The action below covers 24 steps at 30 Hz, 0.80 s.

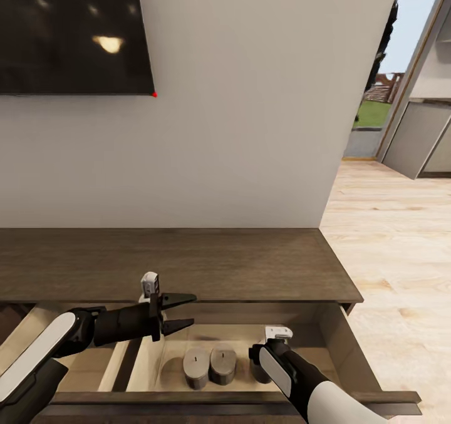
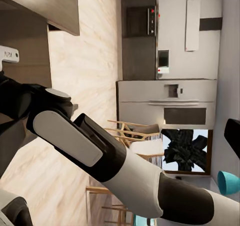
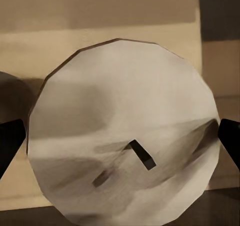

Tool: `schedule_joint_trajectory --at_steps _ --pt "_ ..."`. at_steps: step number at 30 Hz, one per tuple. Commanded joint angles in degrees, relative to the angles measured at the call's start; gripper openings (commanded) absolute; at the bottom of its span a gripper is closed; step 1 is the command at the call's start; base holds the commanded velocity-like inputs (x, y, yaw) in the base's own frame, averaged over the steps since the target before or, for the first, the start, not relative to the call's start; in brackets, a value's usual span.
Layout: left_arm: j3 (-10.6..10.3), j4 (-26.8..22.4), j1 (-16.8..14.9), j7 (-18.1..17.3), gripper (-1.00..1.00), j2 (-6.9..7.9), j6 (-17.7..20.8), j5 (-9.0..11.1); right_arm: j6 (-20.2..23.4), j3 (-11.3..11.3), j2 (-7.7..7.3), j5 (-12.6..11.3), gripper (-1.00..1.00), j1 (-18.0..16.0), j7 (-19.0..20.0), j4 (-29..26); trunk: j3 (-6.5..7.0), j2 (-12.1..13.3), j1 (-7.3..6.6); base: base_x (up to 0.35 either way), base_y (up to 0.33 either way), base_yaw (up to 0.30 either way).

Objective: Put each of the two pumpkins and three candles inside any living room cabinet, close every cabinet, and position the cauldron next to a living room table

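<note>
The long dark-brown cabinet stands against the wall with its right drawer pulled out. Two grey candles stand side by side on the drawer floor. My right gripper reaches down into the drawer. It is shut on a third candle, whose round top and wick sit between the dark fingertips. My left gripper hovers open above the drawer's left part, holding nothing. The pumpkins and the cauldron are out of view.
A dark TV screen hangs on the wall above the cabinet. Light wood floor opens to the right, toward a doorway and grey kitchen units. A second drawer compartment lies open at the left.
</note>
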Motion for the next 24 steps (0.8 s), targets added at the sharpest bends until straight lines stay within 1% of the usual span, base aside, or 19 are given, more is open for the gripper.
schedule_joint_trajectory --at_steps 1,3,8,24 --pt "0.0 0.0 0.0 0.5 1.00 0.02 0.0 0.6 0.1 0.4 -0.05 -0.5 -1.00 -0.1 -0.4 -0.1 -0.05 0.0 -0.01 0.000 0.000 0.000" --pt "0.0 0.0 0.0 0.5 1.00 0.01 0.0 0.6 0.1 0.4 -0.05 -0.5 -1.00 -0.1 -0.4 -0.1 -0.05 0.0 -0.01 0.000 0.000 0.000" --pt "0.0 0.0 0.0 0.5 1.00 0.00 0.0 0.6 -0.1 0.4 -0.05 -0.5 -1.00 -0.1 -0.4 -0.1 -1.16 -0.1 0.12 0.000 0.000 0.000" --pt "-0.1 0.0 0.0 0.5 1.00 0.00 0.0 0.6 -0.4 0.4 -0.08 -0.4 -1.00 -0.1 -0.4 -0.2 -1.16 -0.1 0.12 0.000 0.000 0.000"
